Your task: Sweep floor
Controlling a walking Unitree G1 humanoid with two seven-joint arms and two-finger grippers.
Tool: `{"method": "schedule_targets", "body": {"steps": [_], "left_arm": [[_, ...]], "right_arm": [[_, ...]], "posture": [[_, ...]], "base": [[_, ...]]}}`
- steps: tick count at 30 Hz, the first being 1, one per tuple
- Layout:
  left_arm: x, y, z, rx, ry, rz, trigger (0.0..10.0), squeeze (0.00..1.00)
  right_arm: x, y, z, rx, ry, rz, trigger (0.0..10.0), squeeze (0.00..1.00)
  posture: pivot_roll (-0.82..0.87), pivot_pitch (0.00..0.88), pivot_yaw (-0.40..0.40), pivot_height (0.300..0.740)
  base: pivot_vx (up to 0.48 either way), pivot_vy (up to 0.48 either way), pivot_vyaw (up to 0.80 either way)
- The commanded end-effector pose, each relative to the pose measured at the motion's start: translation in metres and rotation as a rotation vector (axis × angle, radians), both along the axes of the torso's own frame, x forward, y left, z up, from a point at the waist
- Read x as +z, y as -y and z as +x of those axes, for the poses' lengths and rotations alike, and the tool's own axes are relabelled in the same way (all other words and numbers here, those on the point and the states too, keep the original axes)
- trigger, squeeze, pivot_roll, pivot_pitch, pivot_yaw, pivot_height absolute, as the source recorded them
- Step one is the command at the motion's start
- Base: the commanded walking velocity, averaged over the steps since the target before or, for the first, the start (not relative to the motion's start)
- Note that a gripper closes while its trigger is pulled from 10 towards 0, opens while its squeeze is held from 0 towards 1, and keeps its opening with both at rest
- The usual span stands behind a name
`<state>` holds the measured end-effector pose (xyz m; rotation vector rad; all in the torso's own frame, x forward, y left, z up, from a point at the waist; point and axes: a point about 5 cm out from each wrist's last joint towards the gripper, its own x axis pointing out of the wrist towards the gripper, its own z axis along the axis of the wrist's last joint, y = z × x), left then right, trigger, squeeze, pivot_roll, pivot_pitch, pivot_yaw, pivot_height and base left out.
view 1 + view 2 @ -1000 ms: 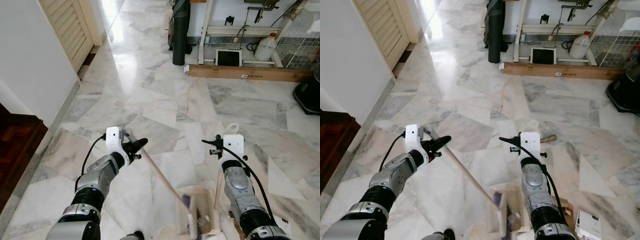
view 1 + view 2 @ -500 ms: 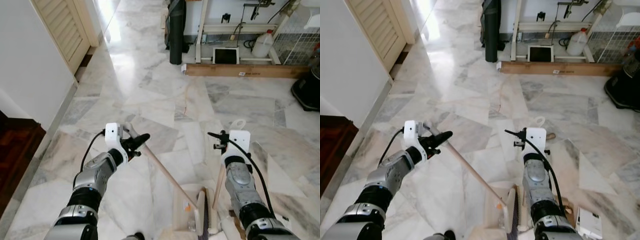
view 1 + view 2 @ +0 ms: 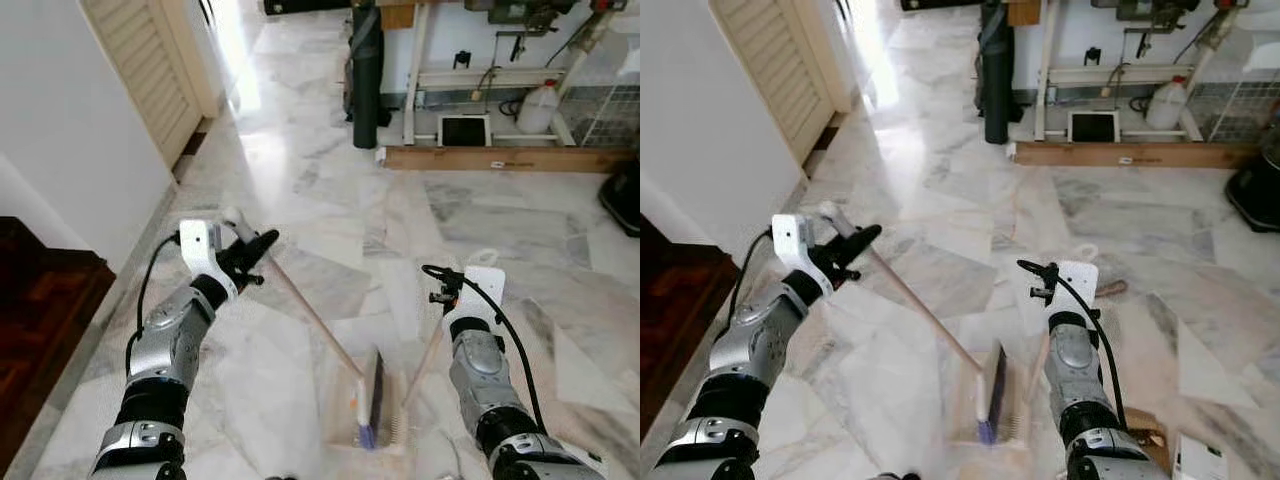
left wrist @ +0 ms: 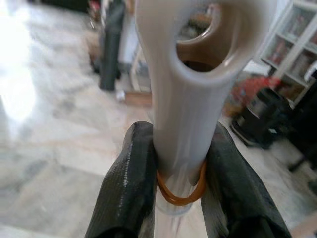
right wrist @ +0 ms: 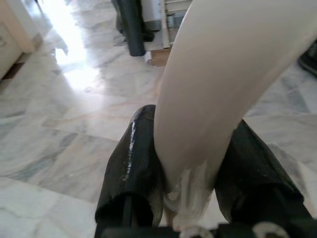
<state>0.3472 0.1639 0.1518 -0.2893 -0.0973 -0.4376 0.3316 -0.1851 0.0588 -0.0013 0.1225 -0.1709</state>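
Head stereo pair: high, facing forward and down, sharing marble floor [image 3: 330, 200]. Wrist cameras: close along fingers [image 4: 131, 188], facing the same floor and far shelving [image 3: 1110, 70].

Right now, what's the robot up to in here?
It's sweeping the marble floor. The left hand is shut on the top of a broom handle, and the right hand is shut on the handle of a dustpan. The broom's head stands in the dustpan's mouth, just in front of the robot.
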Motion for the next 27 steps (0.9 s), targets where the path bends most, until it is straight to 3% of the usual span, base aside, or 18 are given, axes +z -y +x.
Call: {"method": "schedule_targets", "body": {"steps": [1,16,19,27], "left_arm": [[0.014,-0.014,-0.002,0.059,0.084,-0.008,10.0,0.0],[0.03,-0.021,0.0,0.223,0.191,0.053,10.0,0.0],[0.034,-0.025,0.0,0.311,0.243,0.109,10.0,0.0],[0.035,-0.03,0.0,0.383,0.274,0.173,10.0,0.0]], "right_arm": [[0.001,-0.006,0.002,0.012,0.004,0.033,10.0,0.0],[0.01,-0.001,0.008,0.014,0.035,0.007,10.0,0.0],[0.021,0.005,0.011,-0.005,0.091,-0.009,10.0,0.0],[0.033,0.006,0.013,-0.006,0.179,-0.025,10.0,0.0]], "posture": [[0.09,0.0,0.12,0.74],[0.09,0.0,0.099,0.74],[0.07,0.0,0.094,0.74],[0.07,0.0,0.083,0.74]], "base": [[0.0,0.0,0.0],[0.0,0.0,0.0],[0.0,0.0,0.0],[0.0,0.0,0.0]]}}
